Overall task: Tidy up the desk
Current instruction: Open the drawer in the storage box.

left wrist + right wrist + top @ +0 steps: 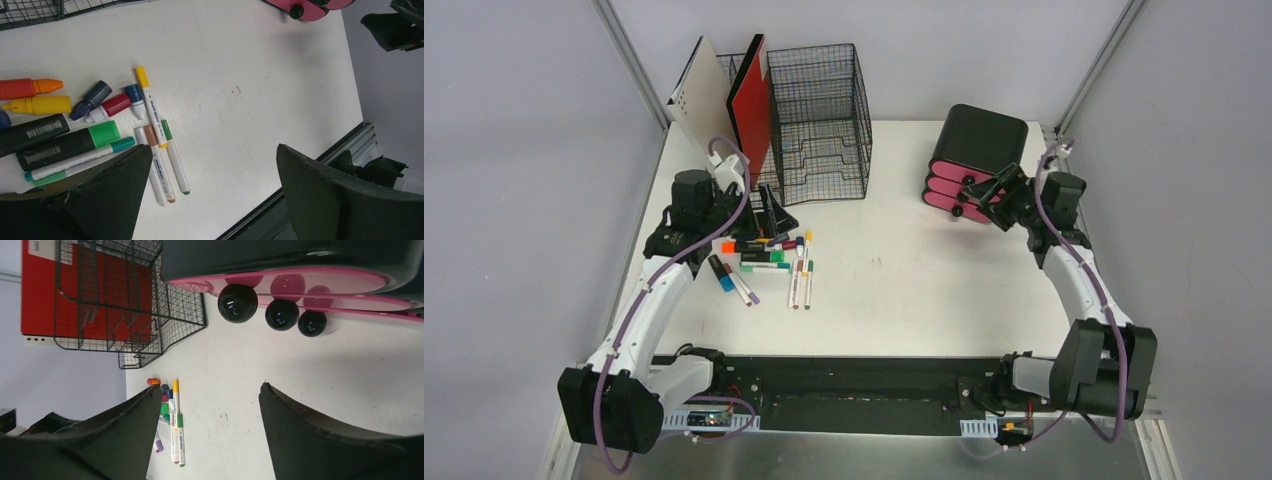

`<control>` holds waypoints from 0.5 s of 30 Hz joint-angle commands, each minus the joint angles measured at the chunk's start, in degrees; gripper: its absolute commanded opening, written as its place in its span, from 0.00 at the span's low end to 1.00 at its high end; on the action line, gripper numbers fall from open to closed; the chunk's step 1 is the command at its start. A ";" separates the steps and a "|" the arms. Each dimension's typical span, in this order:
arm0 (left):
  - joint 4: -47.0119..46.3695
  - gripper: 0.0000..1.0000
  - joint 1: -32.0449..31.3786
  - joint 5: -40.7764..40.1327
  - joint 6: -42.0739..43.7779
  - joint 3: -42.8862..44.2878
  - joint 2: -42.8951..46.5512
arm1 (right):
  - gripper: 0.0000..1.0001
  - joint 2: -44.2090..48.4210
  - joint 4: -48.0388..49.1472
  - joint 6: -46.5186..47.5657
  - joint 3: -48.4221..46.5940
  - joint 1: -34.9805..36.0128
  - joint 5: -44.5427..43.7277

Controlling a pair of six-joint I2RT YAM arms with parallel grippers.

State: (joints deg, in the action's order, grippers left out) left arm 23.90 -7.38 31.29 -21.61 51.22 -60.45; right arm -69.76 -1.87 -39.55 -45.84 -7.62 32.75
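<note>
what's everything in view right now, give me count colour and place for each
desk: one, white, under everything
wire-mesh organizer: one, black, far side, left of centre
folder: one, red, upright at the organizer's left side
board: one, beige, upright left of the folder
drawer box: one, black with three pink drawers, far right
knobs: three, black, on the drawer fronts
markers: a dozen or so, mixed colours, loose pile on the left
left gripper: one, black, open, by the markers
right gripper: one, black, open, facing the knobs
</note>
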 commanded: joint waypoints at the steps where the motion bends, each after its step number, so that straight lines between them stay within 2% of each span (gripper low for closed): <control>1: -0.63 0.99 0.77 -1.23 1.12 0.61 3.10 | 0.70 -3.72 0.00 -2.84 -4.98 4.69 -11.26; 5: -0.58 0.99 0.76 -1.10 1.21 0.63 3.81 | 0.58 -6.54 1.17 -7.03 -7.01 6.79 -18.70; 9: -0.56 0.99 0.78 -0.67 1.14 0.62 4.14 | 0.54 -9.88 -0.37 -10.10 -10.46 7.34 -22.34; 15: -0.61 0.99 0.87 -0.13 1.04 0.68 4.35 | 0.50 -13.11 -0.64 -11.23 -12.87 7.44 -22.40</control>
State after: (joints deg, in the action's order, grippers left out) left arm 24.18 -7.38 31.00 -21.47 51.22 -57.60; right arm -81.82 -3.05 -48.31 -55.66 -0.54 13.17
